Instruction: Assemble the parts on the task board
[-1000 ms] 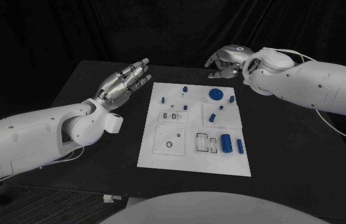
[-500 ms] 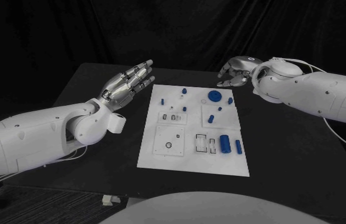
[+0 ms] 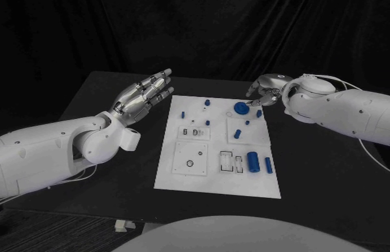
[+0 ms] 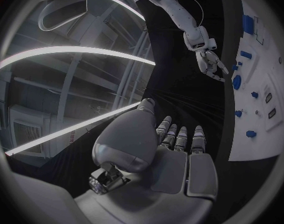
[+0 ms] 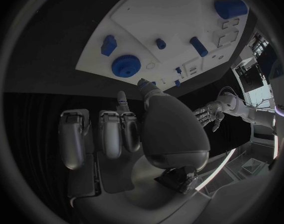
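The white task board (image 3: pixel 215 180) lies in the middle of the black table. On it are a round blue gear (image 3: pixel 242 107), several small blue pegs such as one at the far edge (image 3: pixel 207 101), and a large blue cylinder (image 3: pixel 254 161). My right hand (image 3: pixel 266 89) hovers at the board's far right corner, just beyond the gear, with its fingers apart and holding nothing. The right wrist view shows the gear (image 5: pixel 126 65) close ahead of the fingertips (image 5: pixel 143 84). My left hand (image 3: pixel 146 94) is raised left of the board, palm sideways and fingers stretched out, empty.
Black table (image 3: pixel 325 167) surrounds the board on all sides, with dark curtain behind. Recessed slots and a small ring (image 3: pixel 190 163) mark the board's near half. A smaller blue cylinder (image 3: pixel 268 164) lies beside the large one.
My right hand has come down and nearer, from behind the board to its far right corner by the gear. The left hand has barely moved.
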